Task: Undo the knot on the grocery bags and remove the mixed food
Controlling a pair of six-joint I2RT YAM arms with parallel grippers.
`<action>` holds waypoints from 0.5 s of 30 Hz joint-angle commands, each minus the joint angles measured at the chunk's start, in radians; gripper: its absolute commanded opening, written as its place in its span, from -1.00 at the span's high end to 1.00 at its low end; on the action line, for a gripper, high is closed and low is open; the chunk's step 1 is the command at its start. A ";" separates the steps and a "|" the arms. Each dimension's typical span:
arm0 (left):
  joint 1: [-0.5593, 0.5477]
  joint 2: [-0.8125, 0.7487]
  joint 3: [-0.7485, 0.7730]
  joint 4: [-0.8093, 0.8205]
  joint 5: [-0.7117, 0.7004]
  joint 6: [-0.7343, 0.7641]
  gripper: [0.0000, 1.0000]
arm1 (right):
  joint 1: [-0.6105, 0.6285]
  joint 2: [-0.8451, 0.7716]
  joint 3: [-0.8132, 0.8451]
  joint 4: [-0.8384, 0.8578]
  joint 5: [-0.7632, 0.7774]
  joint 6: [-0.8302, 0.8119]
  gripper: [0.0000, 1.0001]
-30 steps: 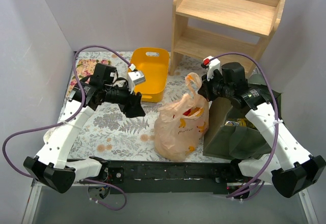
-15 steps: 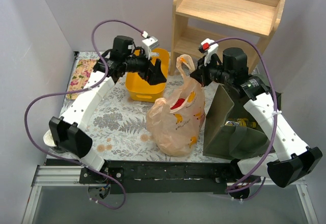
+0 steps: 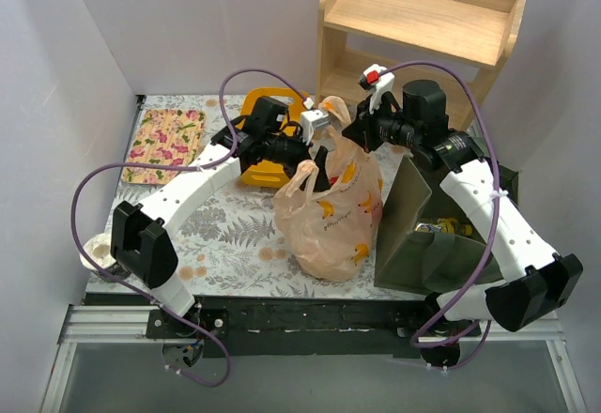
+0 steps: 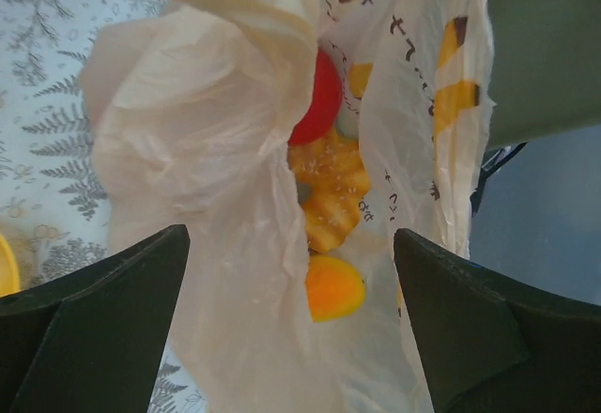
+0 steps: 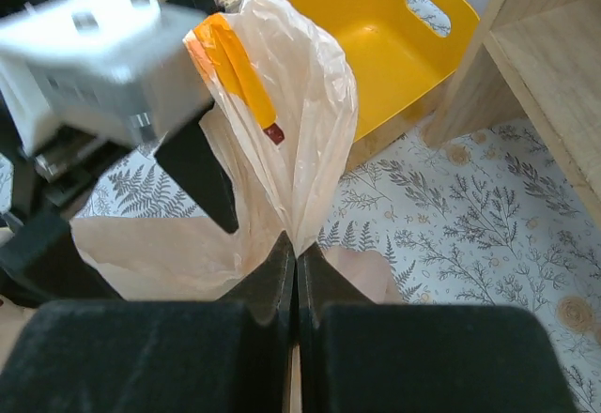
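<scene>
The thin tan plastic bag (image 3: 327, 214) stands in the middle of the table. My right gripper (image 3: 353, 137) is shut on the bunched handle (image 5: 282, 131) at the bag's top (image 5: 297, 255) and holds it up. A tied knot does not show clearly. My left gripper (image 3: 315, 161) is open at the bag's left side, its fingers (image 4: 94, 328) spread either side of a slit in the bag (image 4: 235, 197). Through the slit show a red piece (image 4: 317, 103), an orange crinkled piece (image 4: 331, 188) and a smooth orange piece (image 4: 333, 286). The other food is hidden.
A yellow bin (image 3: 265, 113) stands behind the left arm, also in the right wrist view (image 5: 385, 47). A wooden shelf (image 3: 423, 28) is at the back right. A dark green tote (image 3: 441, 235) stands right of the bag. A floral mat (image 3: 167, 141) lies far left.
My left arm moved from over the yellow bin to the bag's mouth. My right gripper pulled the handle up and back, stretching the bag taller.
</scene>
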 commanded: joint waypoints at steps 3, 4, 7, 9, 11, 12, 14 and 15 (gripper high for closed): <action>-0.068 -0.003 -0.072 0.074 -0.218 -0.024 -0.51 | -0.003 0.012 0.079 0.087 -0.022 0.021 0.97; -0.068 0.003 -0.075 0.076 -0.246 -0.025 -0.31 | -0.003 0.012 0.099 0.081 -0.020 0.014 0.97; -0.068 0.010 -0.075 0.082 -0.323 -0.016 0.56 | -0.003 0.009 0.122 0.044 0.001 -0.038 0.97; -0.068 0.009 -0.066 0.070 -0.317 -0.005 0.91 | -0.003 -0.016 0.142 0.009 0.045 -0.069 0.67; -0.068 -0.002 -0.072 0.073 -0.307 -0.013 1.00 | -0.003 -0.039 0.188 -0.038 0.043 -0.122 0.01; -0.068 -0.016 -0.080 0.082 -0.294 -0.016 1.00 | -0.002 -0.045 0.204 -0.063 0.014 -0.147 -0.12; -0.068 -0.028 -0.090 0.103 -0.280 -0.024 1.00 | 0.011 -0.057 0.234 -0.100 -0.031 -0.202 -0.16; -0.068 -0.034 -0.088 0.103 -0.266 -0.025 1.00 | 0.034 -0.063 0.242 -0.123 -0.036 -0.213 -0.17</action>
